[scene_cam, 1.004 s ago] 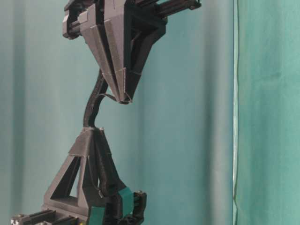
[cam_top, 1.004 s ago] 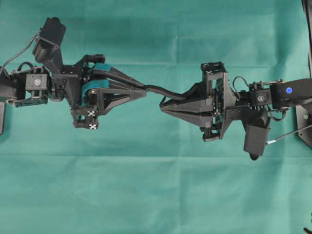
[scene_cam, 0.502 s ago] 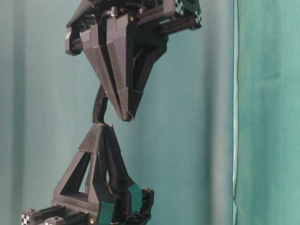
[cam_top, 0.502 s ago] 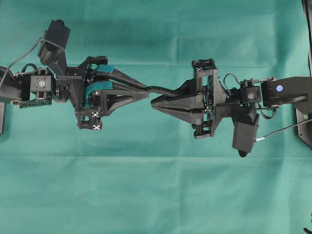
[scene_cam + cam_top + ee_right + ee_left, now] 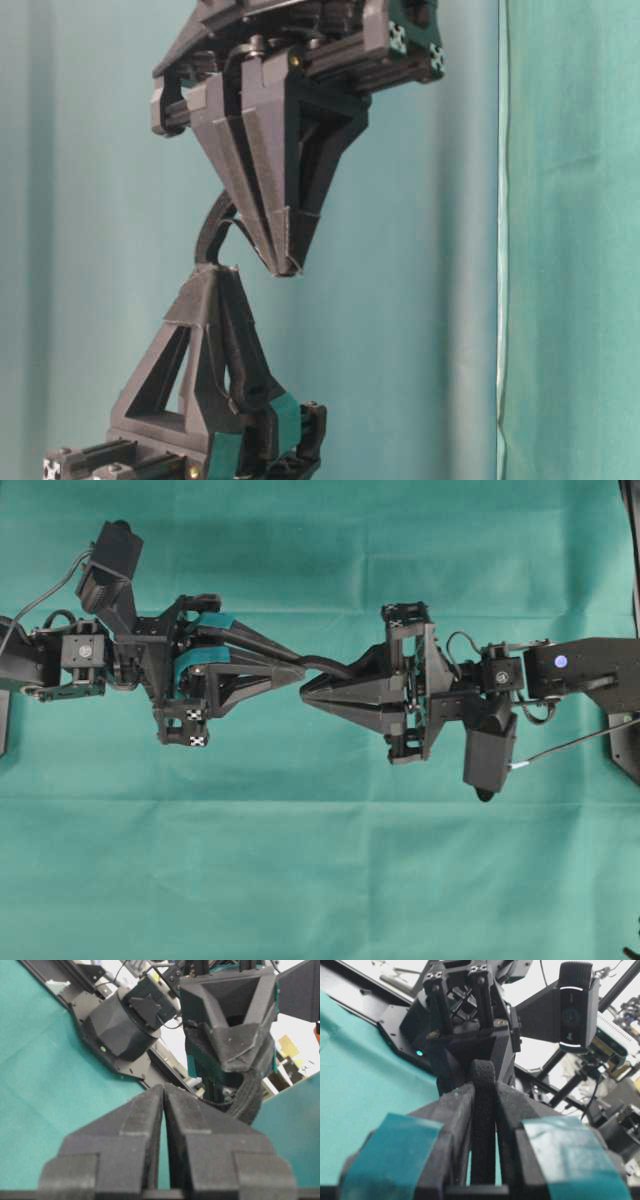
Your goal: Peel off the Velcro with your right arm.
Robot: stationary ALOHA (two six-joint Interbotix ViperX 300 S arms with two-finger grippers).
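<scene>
Velcro (image 5: 322, 664) bows between the two tips: your left gripper (image 5: 296, 670) pinches one end, while your right gripper (image 5: 306, 688), jaws closed, seems to pinch the other, facing it.

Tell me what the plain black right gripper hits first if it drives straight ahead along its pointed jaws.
Most likely the teal-taped left gripper: the right gripper, jaws shut, points past its tips, a little below them. The looped black Velcro strip lies just beside that line; depth is uncertain.
</scene>
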